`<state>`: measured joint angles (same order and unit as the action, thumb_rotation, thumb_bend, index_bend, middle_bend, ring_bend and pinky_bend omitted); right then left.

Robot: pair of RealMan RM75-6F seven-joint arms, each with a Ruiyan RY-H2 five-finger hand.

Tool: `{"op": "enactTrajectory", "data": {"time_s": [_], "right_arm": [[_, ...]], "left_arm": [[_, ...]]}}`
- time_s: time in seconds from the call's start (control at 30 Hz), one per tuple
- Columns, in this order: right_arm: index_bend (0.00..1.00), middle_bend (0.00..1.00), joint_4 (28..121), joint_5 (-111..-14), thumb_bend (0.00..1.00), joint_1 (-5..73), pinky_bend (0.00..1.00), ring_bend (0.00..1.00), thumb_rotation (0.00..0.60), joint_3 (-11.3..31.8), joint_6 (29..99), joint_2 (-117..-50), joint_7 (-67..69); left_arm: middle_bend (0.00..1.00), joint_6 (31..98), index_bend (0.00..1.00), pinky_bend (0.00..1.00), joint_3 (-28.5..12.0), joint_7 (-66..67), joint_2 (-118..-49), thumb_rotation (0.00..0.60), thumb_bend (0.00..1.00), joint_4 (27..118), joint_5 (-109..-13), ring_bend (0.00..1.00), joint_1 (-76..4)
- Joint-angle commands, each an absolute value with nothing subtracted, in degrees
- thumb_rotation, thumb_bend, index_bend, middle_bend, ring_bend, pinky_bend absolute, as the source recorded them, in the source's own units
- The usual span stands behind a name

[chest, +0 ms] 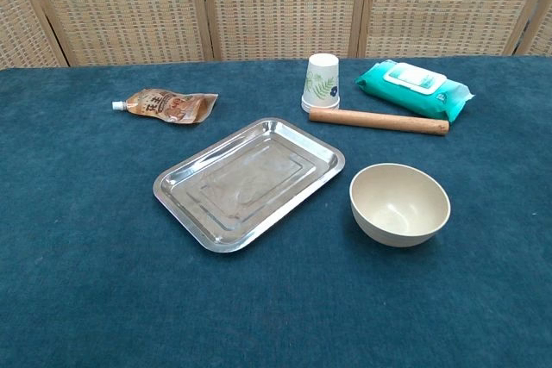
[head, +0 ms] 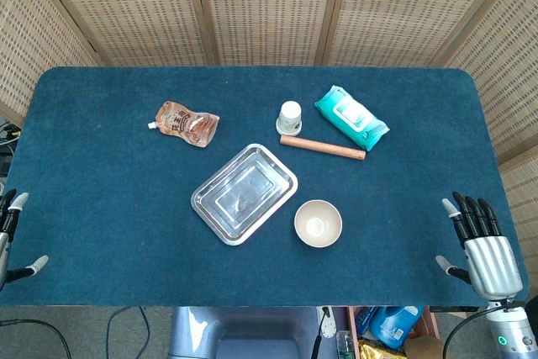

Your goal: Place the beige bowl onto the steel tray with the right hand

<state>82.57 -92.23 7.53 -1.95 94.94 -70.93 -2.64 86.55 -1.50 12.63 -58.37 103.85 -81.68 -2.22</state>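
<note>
- The beige bowl point(head: 318, 223) stands upright and empty on the blue-covered bench point(head: 101, 191), just beside the lower right corner of the steel tray point(head: 245, 193), apart from it by a thin strip of cloth.
- In the chest view the same bowl point(chest: 399, 204) sits to the right of the tray point(chest: 248, 181), and nothing lies in either of them.
- The tray lies flat near the middle of the bench, turned at an angle to the bench edge.
- The right hand point(head: 483, 245) rests at the near right edge of the bench, well apart from the bowl; its fingers are straight and spread, grasping nothing.
- The left hand point(head: 10, 229) shows only partly at the near left edge in the head view; the fingers visible there are apart and hold nothing.
- Neither hand appears in the chest view.
- A wooden rolling pin point(head: 323, 148) lies behind the tray and bowl, with a white paper cup point(head: 290, 118) standing upside down just behind its left end.
- A teal pack of wet wipes point(head: 350, 117) lies to the right of the cup, near the rolling pin's far end.
- A brown spouted pouch point(head: 187, 124) lies flat behind and to the left of the tray, well apart from the other things.
</note>
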Motion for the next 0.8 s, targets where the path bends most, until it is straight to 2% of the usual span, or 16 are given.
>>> {"op": "enactTrajectory", "data": {"time_s": [0.03,0.2,0.33,0.53,0.8], "right_arm": [[0.0,0.0,82.05,-93.08,0.0,7.42,0.0,0.0,0.6,-1.71,95.21,-71.41,-1.26],[0.0,0.0,78.88,-95.92,0.0,8.4,0.0,0.0,0.6,-2.39,93.68,-73.23,3.32],[0.0,0.0,77.54,-98.01,0.0,11.07,0.0,0.0,0.6,-3.15,89.08,-74.25,3.41],[0.01,0.0,81.0,-100.32,0.0,19.67,0.0,0.0,0.6,-3.83,73.73,-75.15,-1.48],[0.16,0.0,79.7,-97.8,0.0,24.83,0.0,0.0,0.6,-1.43,64.58,-80.96,-8.93]], "left_arm": [[0.0,86.63,0.0,0.0,-1.49,12.71,-58.57,0.6,0.0,103.63,-81.8,0.0,-2.19],[0.0,86.57,0.0,0.0,-1.92,12.06,-58.81,0.6,0.0,103.21,-81.89,0.0,-2.45],[0.0,86.04,0.0,0.0,-2.31,11.96,-59.31,0.6,0.0,102.15,-81.6,0.0,-2.92],[0.0,83.22,0.0,0.0,-3.21,12.17,-61.04,0.6,0.0,100.05,-79.25,0.0,-4.45],[0.0,80.53,0.0,0.0,-4.23,14.07,-62.82,0.6,0.0,98.19,-75.25,0.0,-5.77]]}}
